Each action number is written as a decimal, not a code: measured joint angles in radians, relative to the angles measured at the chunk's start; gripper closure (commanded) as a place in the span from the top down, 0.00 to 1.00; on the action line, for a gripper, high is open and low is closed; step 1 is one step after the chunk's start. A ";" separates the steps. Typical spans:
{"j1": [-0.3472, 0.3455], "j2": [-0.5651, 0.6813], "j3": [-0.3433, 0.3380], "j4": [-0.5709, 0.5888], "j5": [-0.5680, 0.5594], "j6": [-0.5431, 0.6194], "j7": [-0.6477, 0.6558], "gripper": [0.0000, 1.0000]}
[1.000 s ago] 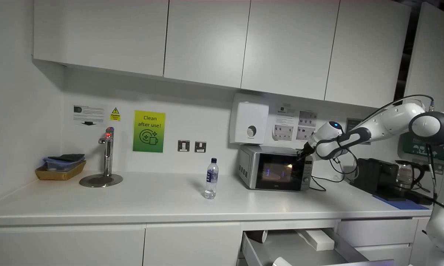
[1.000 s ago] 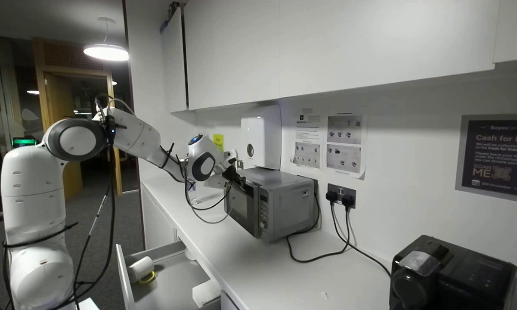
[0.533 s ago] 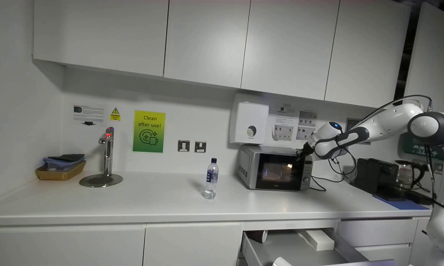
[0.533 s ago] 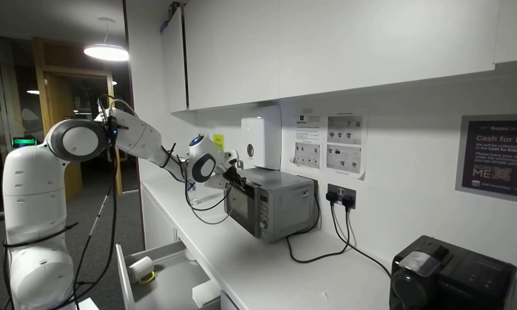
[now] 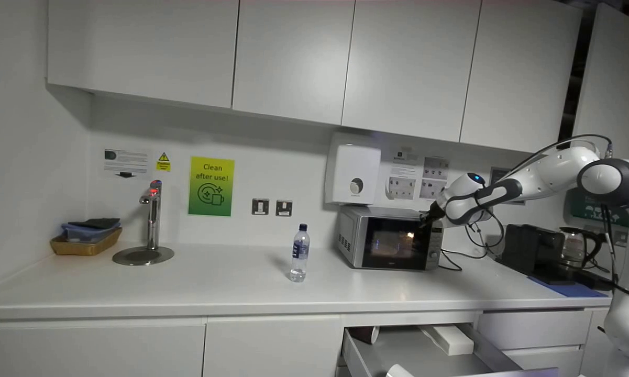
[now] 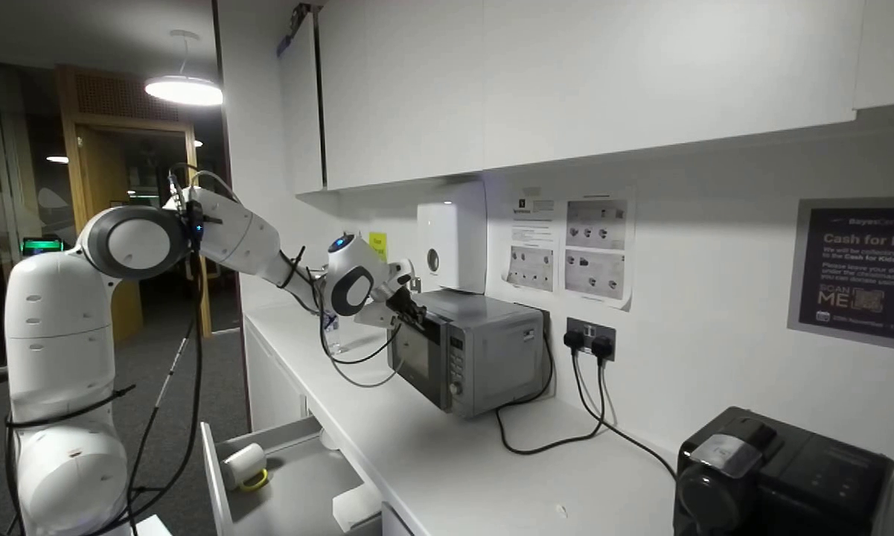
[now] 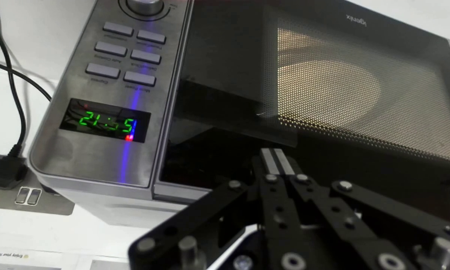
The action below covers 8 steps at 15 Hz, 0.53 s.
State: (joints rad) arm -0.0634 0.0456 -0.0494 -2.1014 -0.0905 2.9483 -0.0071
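Gripper [image 7: 277, 162]: 5 o'clock in view, jaws together, before microwave door [image 7: 228, 82]; contact unclear. Lit window [image 7: 359, 90]: 2 o'clock. Green display [image 7: 105, 120]: 9 o'clock. Knob [image 7: 146, 5]: 11 o'clock. Wall socket [image 7: 48, 205]: 8 o'clock.

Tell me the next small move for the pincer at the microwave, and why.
I'd probably nudge the pincer gently toward the microwave door: its fingertips are closed together with nothing between them, and stand by the door's upper part near the control panel, so a push seems to suit better than a grip. Whether they touch the door, I can't tell.
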 measured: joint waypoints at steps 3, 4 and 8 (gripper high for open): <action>0.000 0.001 0.002 0.000 0.058 0.001 -0.064 0.00; 0.000 0.001 0.002 0.000 0.081 0.001 -0.088 0.00; 0.000 0.004 0.005 0.001 0.178 0.001 -0.189 0.00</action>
State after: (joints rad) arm -0.0634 0.0493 -0.0446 -2.1001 0.0876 2.9490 -0.1965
